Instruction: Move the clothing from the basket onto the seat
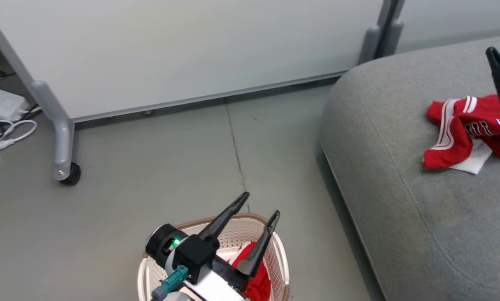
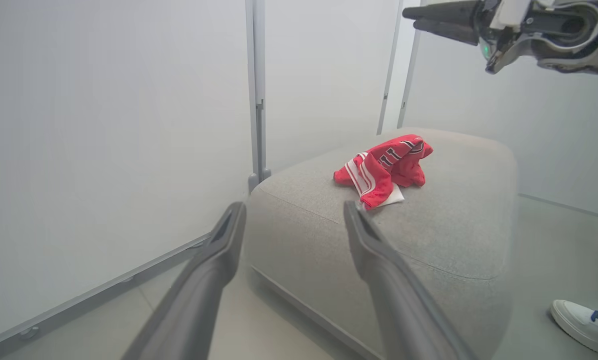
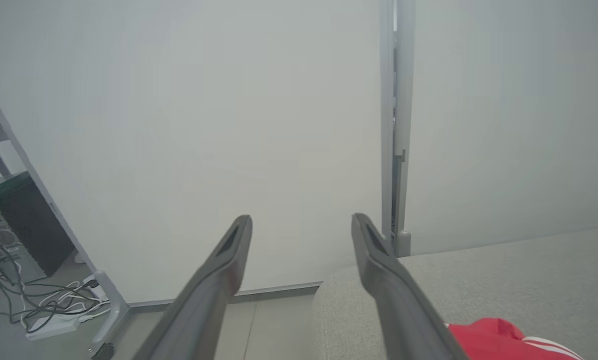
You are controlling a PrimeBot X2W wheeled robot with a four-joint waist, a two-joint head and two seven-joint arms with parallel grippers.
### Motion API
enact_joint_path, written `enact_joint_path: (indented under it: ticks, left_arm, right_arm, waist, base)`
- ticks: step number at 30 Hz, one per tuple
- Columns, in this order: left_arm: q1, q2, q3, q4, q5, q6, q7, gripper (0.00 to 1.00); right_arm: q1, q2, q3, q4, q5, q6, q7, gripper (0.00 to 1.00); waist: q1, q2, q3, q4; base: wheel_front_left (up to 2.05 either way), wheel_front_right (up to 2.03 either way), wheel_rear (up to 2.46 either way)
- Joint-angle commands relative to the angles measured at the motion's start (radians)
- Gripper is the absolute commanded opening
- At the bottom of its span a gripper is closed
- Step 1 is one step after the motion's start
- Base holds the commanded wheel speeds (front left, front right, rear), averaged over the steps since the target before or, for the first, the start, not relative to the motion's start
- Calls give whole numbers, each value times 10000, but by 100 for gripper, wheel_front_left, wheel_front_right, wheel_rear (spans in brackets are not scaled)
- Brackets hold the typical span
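1. On the large grey fabric sofa seat [image 1: 421,217], well in from its edge, lies one crumpled bright red jersey garment [image 1: 459,129] with white stripe trim and black lettering.
2. Left of the seat, on the grey floor [image 1: 149,167], stands the cream-white perforated plastic basket [image 1: 233,234] with a brown rim. A second red garment [image 1: 256,284] lies inside it.
3. Over the basket, off the seat's left edge, the left jaws are spread wide, their long dark fingers [image 1: 225,217] holding nothing.
4. Above the seat, over the jersey and clear of it, the right jaws also stand wide apart and empty.
5. Behind the seat stands a pale grey wheeled partition panel [image 1: 191,50]. A white shoe with blue laces [image 2: 579,320] rests on the floor beside the seat.
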Motion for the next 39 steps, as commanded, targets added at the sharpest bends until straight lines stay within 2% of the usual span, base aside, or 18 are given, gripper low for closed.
enact_joint_path:
  ticks: [1,4,8,10,15,21,30,39]
  left_arm:
    - [135,40,203,-38,50,3,-2,100]
    - [405,9,712,-113,-82,40,-2,100]
    - [699,-3,1246,-434,-466,308,-2,100]
    - [787,-9,1363,-504,-32,506,-2,100]
    - [1071,-5,1728,-589,241,1116,-1,100]
    - [1415,-9,2174,-579,98,1578,-1,100]
    - [1625,-6,2366,-591,121,1685,-2,100]
    - [1829,-6,2411,-521,92,1720,-2,100]
  right_arm:
    - [276,9,161,-254,18,19,-651,100]
    - [911,103,537,-577,49,19,-1661,100]
    - [1717,602,548,-1064,2,18,-2032,100]
    - [2105,878,83,-1389,-53,18,-2054,100]
    - [3612,2026,-1158,-2199,-1330,19,-2044,100]
    - [5109,3166,-1709,-2807,-2703,19,-2047,100]
    - [6402,4121,-2259,-3447,-4259,19,-2048,100]
    - [7094,4870,-2829,-3126,-5169,19,-2049,100]
  waist:
    - [0,0,-300,360]
    - [0,0,-525,716]
    - [0,0,-706,1153]
    - [0,0,-772,1386]
    - [0,0,-952,1939]
    - [0,0,-1020,2353]
    - [0,0,-1034,2600]
    - [0,0,-1094,2536]
  base:
    - [0,0,0]
    - [0,0,0]
    - [0,0,0]
    - [0,0,0]
    - [0,0,0]
    - [0,0,0]
    - [0,0,0]
    - [0,0,0]
